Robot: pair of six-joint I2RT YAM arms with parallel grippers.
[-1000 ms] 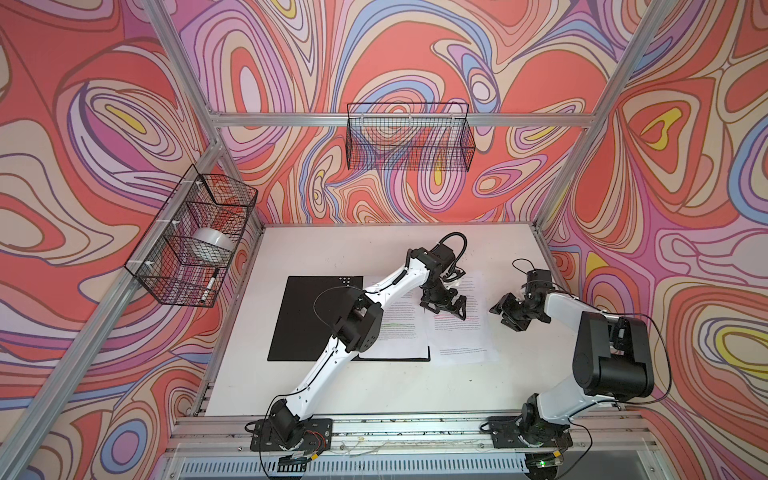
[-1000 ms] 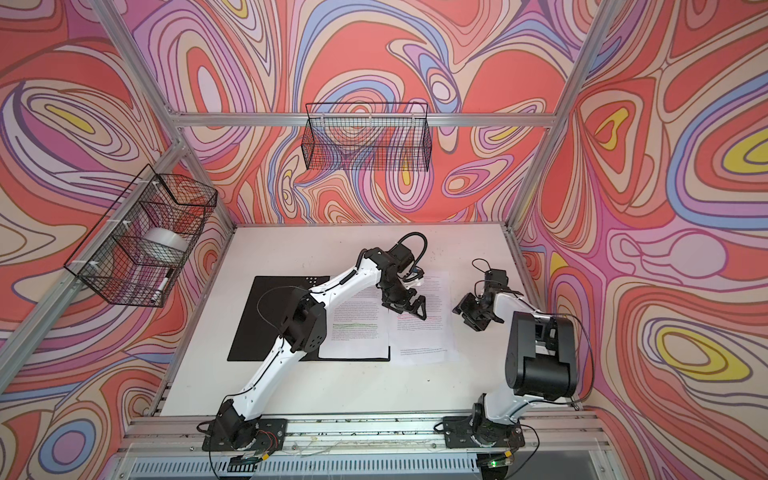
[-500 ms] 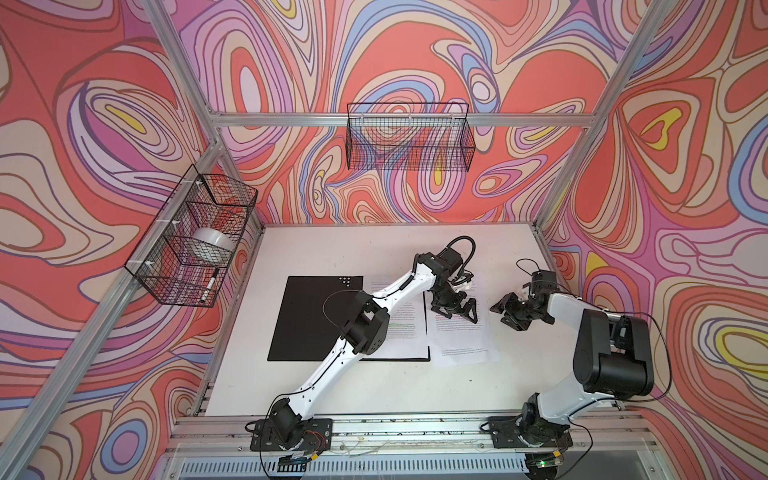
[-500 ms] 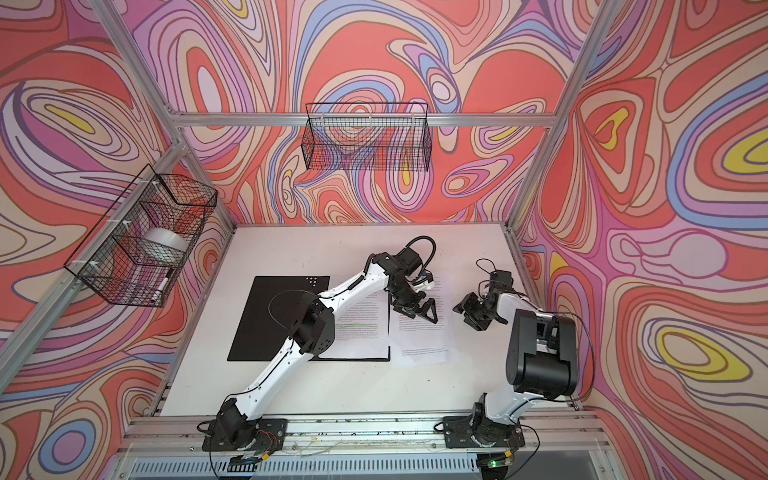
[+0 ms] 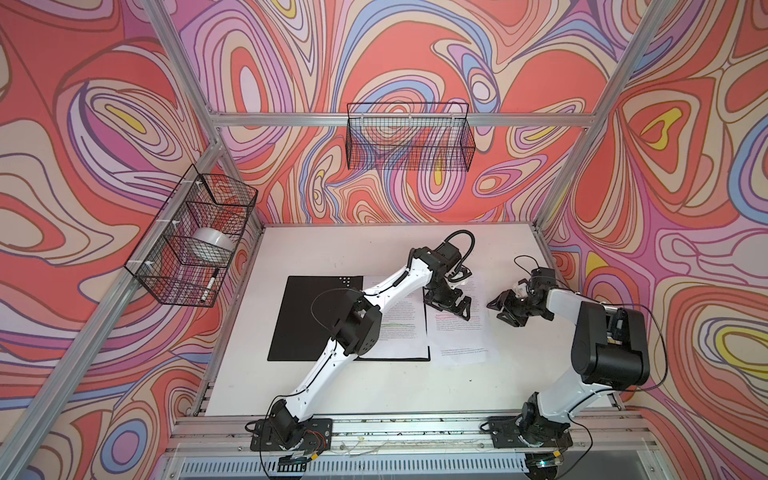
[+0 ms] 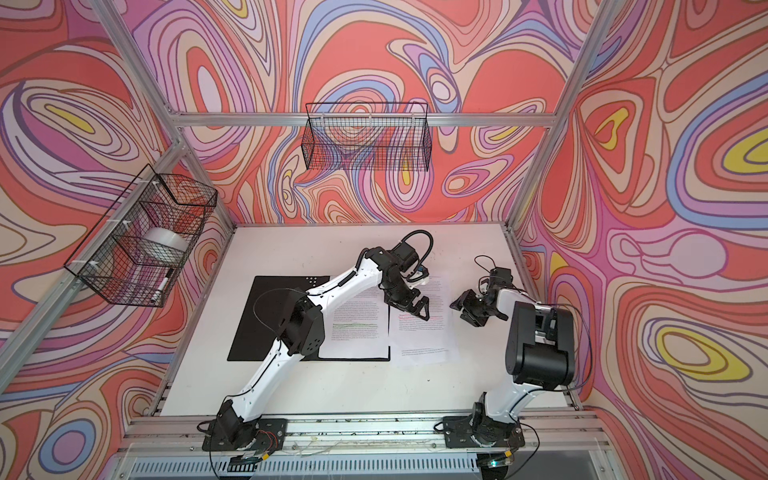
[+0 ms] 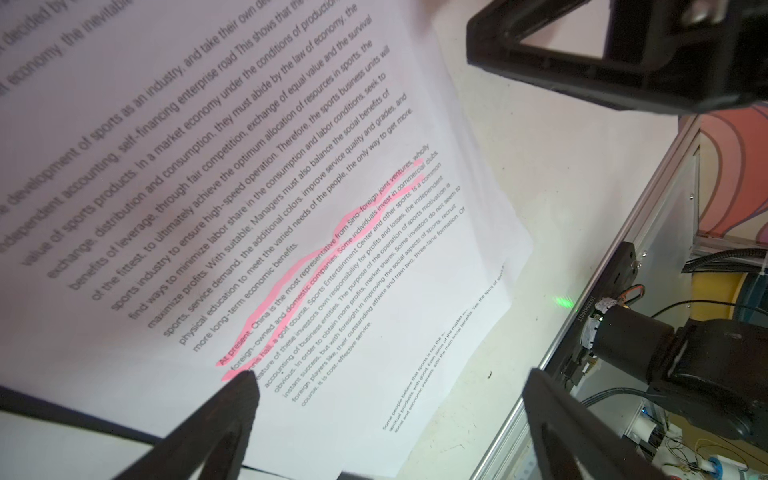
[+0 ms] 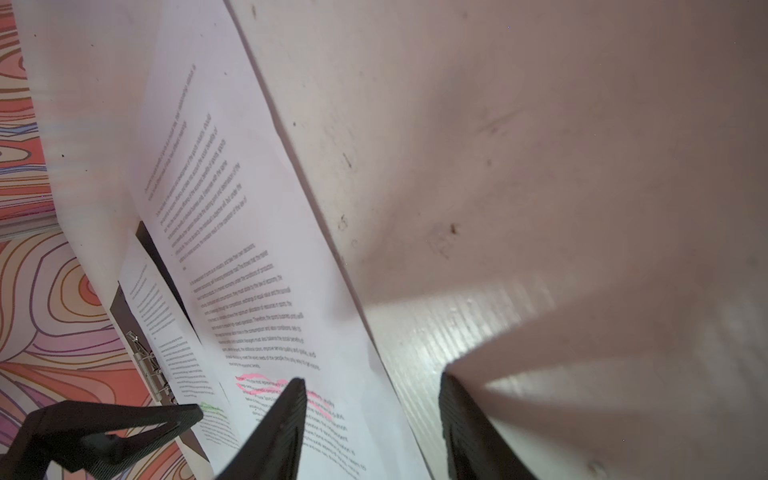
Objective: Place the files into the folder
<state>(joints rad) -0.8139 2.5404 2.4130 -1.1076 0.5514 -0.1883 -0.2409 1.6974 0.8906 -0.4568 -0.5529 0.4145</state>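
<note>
Lengthwise, the files (image 5: 457, 340) run front-to-back (beside the open folder (image 5: 307, 320)).

The white worktop (image 5: 374, 386) is lightly scuffed. Above its far edge a long wire basket (image 5: 409, 137) hangs on the swirl-patterned wall (image 5: 83, 124). Beyond its left edge a compartmented wire basket (image 5: 166, 266) holds a white tape roll (image 5: 212, 245) and a marker pen (image 5: 210, 284). An aluminium rail (image 5: 395, 424) runs along its near edge.

Left pincer (image 5: 451, 309) stayed over the loose sheet (image 5: 461, 338).
</note>
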